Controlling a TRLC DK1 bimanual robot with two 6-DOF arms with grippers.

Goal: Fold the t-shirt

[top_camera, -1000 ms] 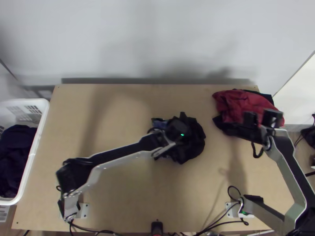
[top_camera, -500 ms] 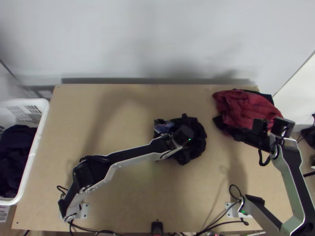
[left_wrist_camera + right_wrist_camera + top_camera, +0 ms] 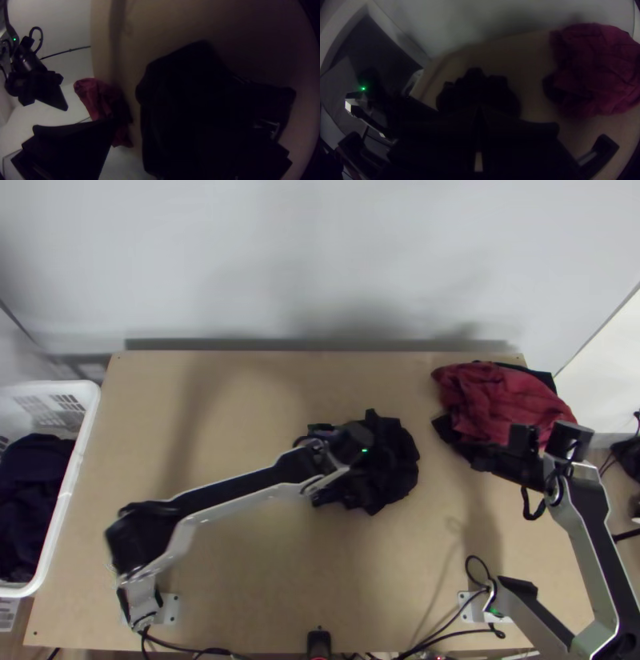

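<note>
Black t-shirt [image 3: 396,460], bunched on the desk [image 3: 240,580]; spreading and folding remain. My left fingers [image 3: 76,140] gape, empty; my right fingers [image 3: 520,131] meet, empty.

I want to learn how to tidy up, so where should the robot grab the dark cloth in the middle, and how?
I'd pinch the dark cloth by its right edge, from above on that side. It's bunched, and that edge sticks out over bare table, while the left arm blocks the left.
</note>
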